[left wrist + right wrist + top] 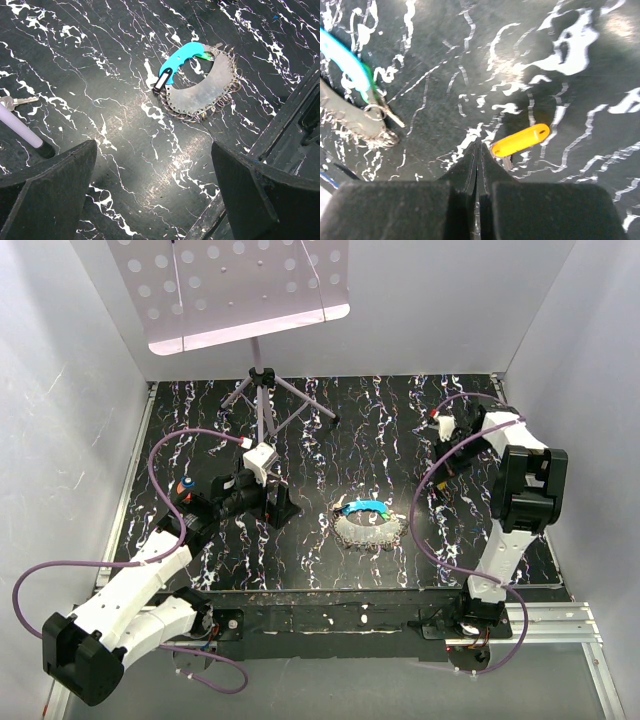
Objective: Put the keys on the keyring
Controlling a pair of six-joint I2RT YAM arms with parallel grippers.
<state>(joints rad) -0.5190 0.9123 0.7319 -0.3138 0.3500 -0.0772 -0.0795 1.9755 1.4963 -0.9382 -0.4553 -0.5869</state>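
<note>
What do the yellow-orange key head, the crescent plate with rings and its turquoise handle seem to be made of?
The yellow-orange key head: probably plastic, smooth, evenly coloured, with a soft shine. The crescent plate: apparently bare metal, grey, dully reflective, small holes along its edge. The turquoise handle: likely glossy plastic, bright uniform colour.

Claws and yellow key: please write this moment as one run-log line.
left claw open, empty | right claw shut | yellow key on table beside right claw tips | keyring on table
</note>
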